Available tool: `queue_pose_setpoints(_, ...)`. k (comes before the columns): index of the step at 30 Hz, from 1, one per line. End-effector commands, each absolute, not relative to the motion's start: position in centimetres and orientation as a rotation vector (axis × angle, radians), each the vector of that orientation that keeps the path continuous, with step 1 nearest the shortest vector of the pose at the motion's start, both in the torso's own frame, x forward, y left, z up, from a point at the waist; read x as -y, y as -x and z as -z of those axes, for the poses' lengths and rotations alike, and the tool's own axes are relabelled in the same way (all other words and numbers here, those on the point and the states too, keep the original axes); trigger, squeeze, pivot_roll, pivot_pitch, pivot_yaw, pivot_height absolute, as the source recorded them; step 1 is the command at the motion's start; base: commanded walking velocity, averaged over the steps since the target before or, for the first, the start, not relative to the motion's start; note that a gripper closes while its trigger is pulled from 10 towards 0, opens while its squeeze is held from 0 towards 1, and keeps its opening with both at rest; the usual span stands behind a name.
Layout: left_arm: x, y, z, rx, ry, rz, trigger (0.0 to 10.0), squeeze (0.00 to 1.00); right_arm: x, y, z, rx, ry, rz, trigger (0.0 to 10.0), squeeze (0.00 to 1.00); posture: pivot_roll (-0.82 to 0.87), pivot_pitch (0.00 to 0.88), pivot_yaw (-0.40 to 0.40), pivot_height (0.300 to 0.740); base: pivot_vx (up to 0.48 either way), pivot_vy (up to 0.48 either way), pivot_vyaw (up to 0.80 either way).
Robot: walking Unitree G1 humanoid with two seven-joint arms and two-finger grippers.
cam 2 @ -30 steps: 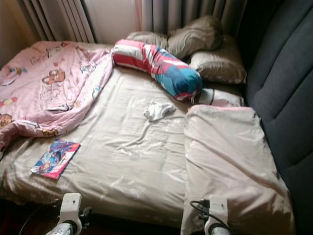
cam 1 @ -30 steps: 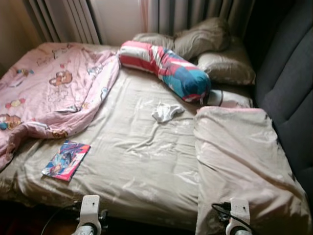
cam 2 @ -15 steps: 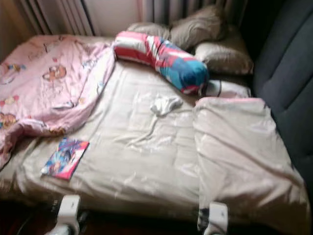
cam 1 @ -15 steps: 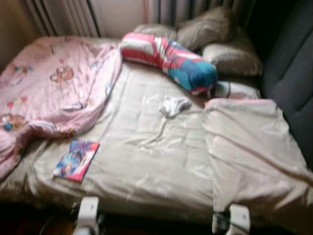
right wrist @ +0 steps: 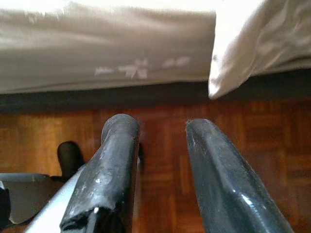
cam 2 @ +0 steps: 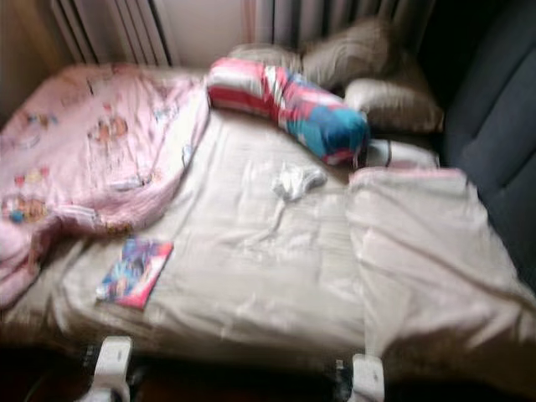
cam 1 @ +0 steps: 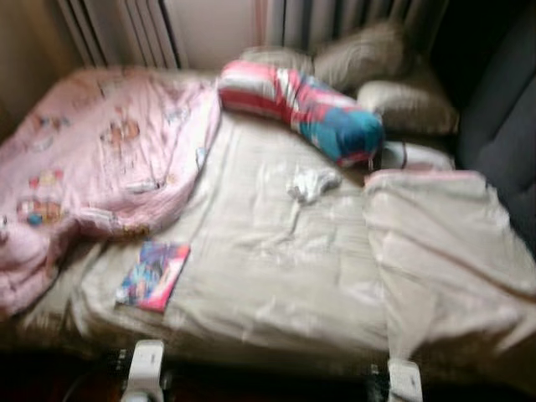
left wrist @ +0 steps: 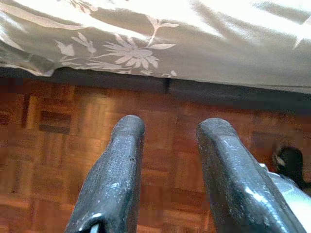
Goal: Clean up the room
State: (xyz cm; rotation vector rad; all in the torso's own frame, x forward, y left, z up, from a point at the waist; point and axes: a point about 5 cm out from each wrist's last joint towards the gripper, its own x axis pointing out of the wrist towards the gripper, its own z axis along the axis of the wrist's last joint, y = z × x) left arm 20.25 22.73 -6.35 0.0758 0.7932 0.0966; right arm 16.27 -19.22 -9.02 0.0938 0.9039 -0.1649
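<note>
Panning left along bed (cam 1: 276, 285) | book (cam 1: 152, 275) now nearer centre | both grippers (left wrist: 167, 131) (right wrist: 160, 128) spread, empty, low | I judge book next.

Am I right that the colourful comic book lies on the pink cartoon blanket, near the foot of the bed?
Not quite. The colourful comic book lies on the beige bedsheet, beside the edge of the pink cartoon blanket, not on it. It is by the near edge of the bed, not the foot. The left eye view shows this.

Head stereo pair looks down across the bed (cam 1: 276, 276) from its near edge; wrist cameras face the parquet floor (left wrist: 58, 160) beneath that edge.
</note>
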Motion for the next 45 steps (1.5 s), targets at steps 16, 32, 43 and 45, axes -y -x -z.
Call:
queue_pose_setpoints(16, -22.1, -19.0, 7.2, -0.844, -0.067, -0.079, 10.0, 0.0, 21.2, -14.0, 9.6, -0.959, -0.078, 0.188, 10.0, 0.0, -0.07, 0.08, 0.036, 0.74, 0.0, 0.48, 0.0)
queue_pose_setpoints(32, -22.0, -18.8, 7.4, -0.853, -0.062, -0.083, 10.0, 0.0, 19.1, -13.4, 10.1, -0.984, -0.071, 0.15, 10.0, 0.0, -0.07, 0.084, 0.031, 0.74, 0.0, 0.466, 0.0)
queue_pose_setpoints(43, -21.8, -18.8, 7.4, -0.852, -0.059, -0.087, 10.0, 0.0, 19.6, -15.3, 9.4, -0.956, -0.077, 0.162, 10.0, 0.0, -0.06, 0.091, 0.029, 0.74, 0.0, 0.365, 0.0)
queue_pose_setpoints(45, -21.7, -18.8, 7.4, -0.853, -0.058, -0.086, 10.0, 0.0, 19.2, -15.6, 9.4, -0.956, -0.073, 0.156, 10.0, 0.0, -0.06, 0.091, 0.029, 0.74, 0.0, 0.364, 0.0)
